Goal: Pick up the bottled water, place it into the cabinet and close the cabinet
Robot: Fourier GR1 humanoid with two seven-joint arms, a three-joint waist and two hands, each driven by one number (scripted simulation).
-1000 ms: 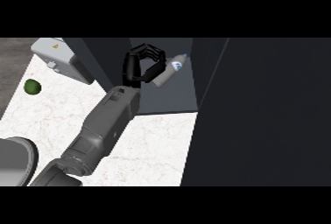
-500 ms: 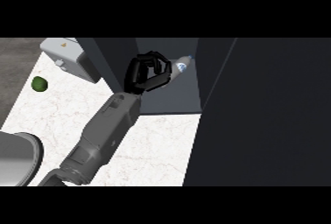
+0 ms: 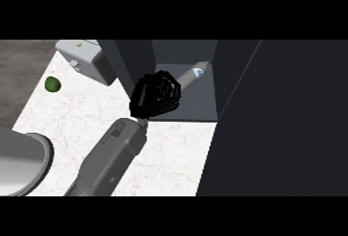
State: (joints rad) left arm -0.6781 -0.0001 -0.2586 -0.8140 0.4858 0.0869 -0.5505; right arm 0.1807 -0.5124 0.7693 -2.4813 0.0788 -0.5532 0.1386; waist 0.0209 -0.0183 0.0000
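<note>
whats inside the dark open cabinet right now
A clear plastic water bottle with a blue label lies on the grey floor of the dark cabinet. The black hand covers the floor's left part and the bottle's near end; nothing else shows.

The setting is identified as a kitchen. A tall dark cabinet [image 3: 272, 115] is taken as the landmark; one compartment is seen open at its left side. A white marbled worktop [image 3: 176, 152] is laid against the cabinet's left side and front. A small grey appliance-like box [image 3: 81, 57] bearing a yellow label is set on the worktop left of the cabinet. A small round green fruit [image 3: 53, 84] is placed further left, and a curved grey basin [image 3: 20, 161] is seen at the worktop's lower left.
</note>
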